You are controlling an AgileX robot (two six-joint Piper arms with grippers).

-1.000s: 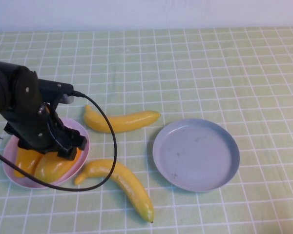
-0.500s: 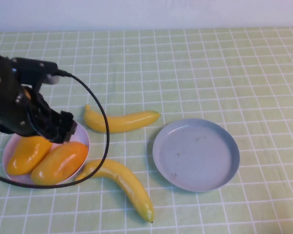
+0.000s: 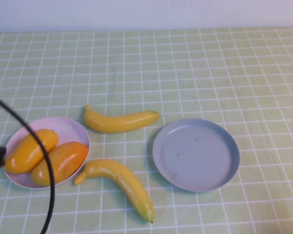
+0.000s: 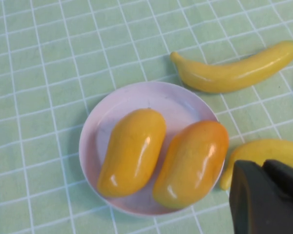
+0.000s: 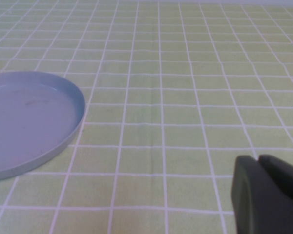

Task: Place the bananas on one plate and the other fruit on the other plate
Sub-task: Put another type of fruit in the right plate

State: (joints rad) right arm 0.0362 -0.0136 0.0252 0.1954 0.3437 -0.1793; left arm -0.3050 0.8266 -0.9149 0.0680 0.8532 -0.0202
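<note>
Two orange-yellow mangoes (image 3: 30, 150) (image 3: 58, 162) lie side by side in the pale pink plate (image 3: 68, 129) at the left. Two yellow bananas lie on the cloth, one (image 3: 121, 121) behind and one (image 3: 121, 181) in front, between the plates. The grey-blue plate (image 3: 195, 155) is empty. My left gripper (image 4: 261, 168) is shut and empty, raised near the pink plate (image 4: 176, 105), mangoes (image 4: 132, 151) (image 4: 191, 163) and the front banana (image 4: 263, 151). My right gripper (image 5: 259, 161) is shut and empty over bare cloth beside the grey-blue plate (image 5: 24, 117).
A green checked cloth (image 3: 185, 68) covers the table. The left arm's black cable (image 3: 44, 161) arcs across the pink plate at the high view's left edge. A white wall runs along the back.
My left arm has drawn back to the left and out of the high view, uncovering the pink plate with both mangoes in it. Bananas and grey-blue plate have not moved.
</note>
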